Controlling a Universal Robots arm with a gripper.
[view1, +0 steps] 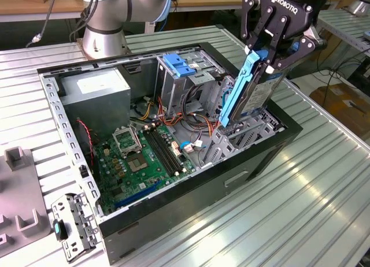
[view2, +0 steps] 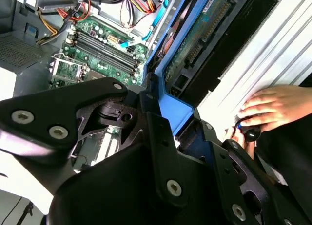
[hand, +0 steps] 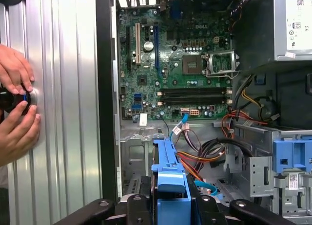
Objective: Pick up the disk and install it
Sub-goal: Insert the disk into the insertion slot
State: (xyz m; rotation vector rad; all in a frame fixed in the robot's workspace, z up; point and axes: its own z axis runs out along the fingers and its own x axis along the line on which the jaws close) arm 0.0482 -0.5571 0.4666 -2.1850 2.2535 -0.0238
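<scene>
Tool (view1: 272, 58) clamped on the upper end of the disk (view1: 251, 96), which hangs tilted, its lower end at the mouth of the drive bay (view1: 251, 134) in the open computer case (view1: 191, 200). Good seating likely requires squaring the blue carrier with the bay rails, pressing straight along them, and clearing the cables (view1: 193, 119).

Open computer case (view1: 165, 219) on ribbed table (view1: 312, 209)

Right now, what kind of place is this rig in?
Probably a robotics lab bench for PC assembly: an open computer case on a ribbed metal table, the arm's base standing beside it, and the gripper holding the disk.
</scene>
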